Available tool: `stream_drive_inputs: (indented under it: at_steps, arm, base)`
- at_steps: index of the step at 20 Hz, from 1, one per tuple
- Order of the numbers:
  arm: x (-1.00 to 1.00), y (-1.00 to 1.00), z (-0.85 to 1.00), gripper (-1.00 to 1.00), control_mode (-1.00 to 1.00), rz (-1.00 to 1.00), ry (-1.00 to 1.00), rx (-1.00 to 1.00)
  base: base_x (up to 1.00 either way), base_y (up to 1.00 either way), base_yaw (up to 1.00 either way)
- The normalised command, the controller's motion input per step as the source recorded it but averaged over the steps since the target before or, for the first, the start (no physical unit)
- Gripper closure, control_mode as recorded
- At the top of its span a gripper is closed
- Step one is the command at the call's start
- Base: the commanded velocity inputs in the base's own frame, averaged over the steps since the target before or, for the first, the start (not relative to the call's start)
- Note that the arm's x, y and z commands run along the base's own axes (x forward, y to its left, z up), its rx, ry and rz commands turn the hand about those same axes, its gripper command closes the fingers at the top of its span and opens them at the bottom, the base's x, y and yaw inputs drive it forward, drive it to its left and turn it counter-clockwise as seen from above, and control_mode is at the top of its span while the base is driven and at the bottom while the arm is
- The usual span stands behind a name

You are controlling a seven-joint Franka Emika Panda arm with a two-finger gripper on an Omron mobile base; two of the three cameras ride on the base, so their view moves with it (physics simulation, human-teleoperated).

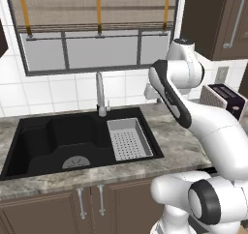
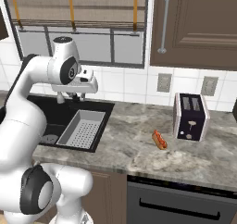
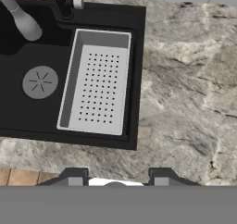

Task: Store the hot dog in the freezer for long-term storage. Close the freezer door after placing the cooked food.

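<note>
Hovering jaws (image 3: 115,174) above sink (image 3: 28,112) | seemingly spread, holding nothing | hot dog (image 2: 159,139) on counter (image 2: 139,149)

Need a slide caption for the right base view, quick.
Arm raised over the black sink, pincer empty, while the hot dog lies on the marble counter beside the toaster.

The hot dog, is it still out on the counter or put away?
Out. The hot dog lies on the grey counter beside the toaster, away from the gripper.
</note>
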Motion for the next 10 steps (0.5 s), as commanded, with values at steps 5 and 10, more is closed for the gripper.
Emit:
stream_drive_inputs:
  at_steps: [5, 10]
  arm:
    - [0.00, -0.01, -0.03, -1.00, -1.00, 0.00, 0.03, -0.01]
    - [-0.10, -0.13, -0.20, -1.00, -1.00, -0.02, 0.10, -0.09]
  base:
    - [0.00, 0.00, 0.00]
    - [0.00, 0.00, 0.00]
